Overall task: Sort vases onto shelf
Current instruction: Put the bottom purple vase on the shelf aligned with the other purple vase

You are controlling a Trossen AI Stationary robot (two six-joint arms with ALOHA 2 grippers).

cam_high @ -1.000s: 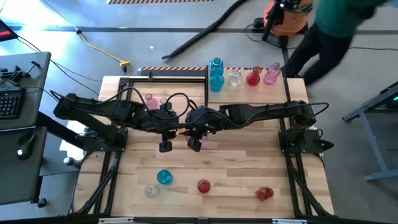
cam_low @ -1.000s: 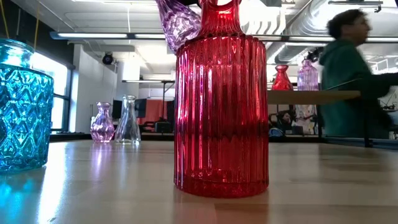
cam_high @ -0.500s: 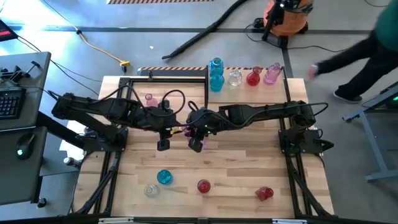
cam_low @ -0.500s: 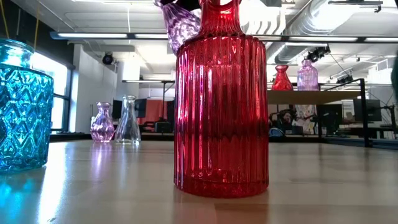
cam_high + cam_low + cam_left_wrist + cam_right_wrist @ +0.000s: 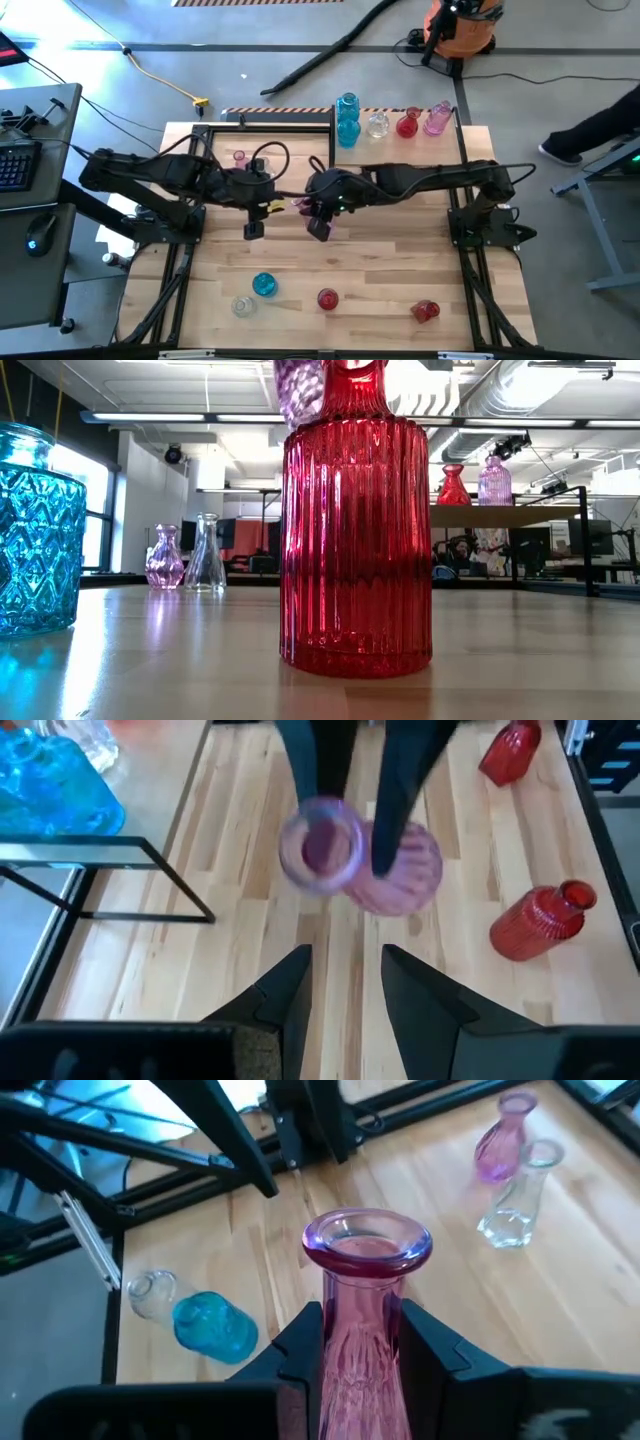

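Observation:
My right gripper [image 5: 320, 228] is over the middle of the table, shut on a pink ribbed vase [image 5: 365, 1310]. Only a bit of that vase shows at the top of the low view [image 5: 300, 385]. My left gripper [image 5: 345, 982] is open, a short way to the table's left of the vase, with its fingers pointing at the vase mouth [image 5: 320, 845]. The shelf [image 5: 500, 515] stands at the far edge and carries two blue vases [image 5: 347, 118], a clear one [image 5: 376, 124], a red one [image 5: 406, 125] and a pink one [image 5: 436, 118]. My right gripper pinches the pink vase by its neck [image 5: 365, 1295], just below the flared rim, one finger [image 5: 300, 1342] on either side. The vase is lifted clear of the table and tilted, its mouth turned toward my left gripper and its round body [image 5: 405, 870] behind the fingers.
A pink vase [image 5: 240, 158] and a clear one [image 5: 262, 162] stand upright far left, beside a black open frame [image 5: 265, 125]. Near the front edge are a blue vase [image 5: 264, 285], a clear one [image 5: 242, 306] and two red ones [image 5: 327, 298] [image 5: 425, 311]. A person's legs [image 5: 590, 130] show at right.
My left gripper has drawn back toward the table's left, away from the held vase. My right gripper has shifted slightly to the right, and the pink vase has risen and turned a little in the low view. A person behind the table has walked off to the right.

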